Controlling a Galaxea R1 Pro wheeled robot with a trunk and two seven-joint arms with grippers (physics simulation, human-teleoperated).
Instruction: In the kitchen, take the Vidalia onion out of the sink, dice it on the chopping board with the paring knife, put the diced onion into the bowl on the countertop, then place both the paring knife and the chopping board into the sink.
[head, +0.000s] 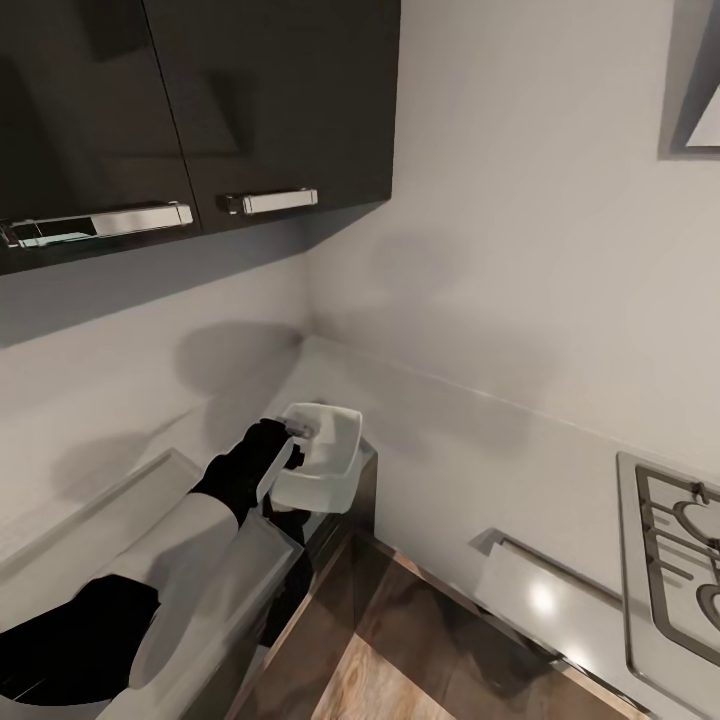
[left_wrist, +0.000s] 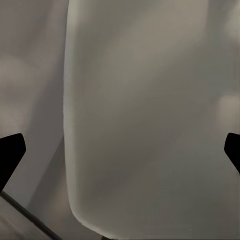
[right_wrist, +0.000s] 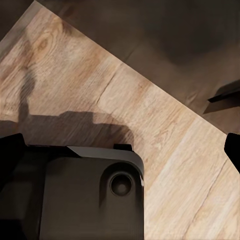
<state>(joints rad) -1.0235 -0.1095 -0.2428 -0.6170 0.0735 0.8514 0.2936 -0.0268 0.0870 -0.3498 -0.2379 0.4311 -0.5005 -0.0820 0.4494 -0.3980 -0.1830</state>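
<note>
One white bowl (head: 322, 458) with the left claw spread open at its rim, above the grey surface (head: 440, 470); right claw (right_wrist: 120, 150) spread.

Head cam high, looking down into worktop (head: 470, 450) corner. Left wrist cam pressed close to bowl (left_wrist: 150, 125), also in head view. Right wrist cam faces down at wood floor (right_wrist: 165, 130).
</note>
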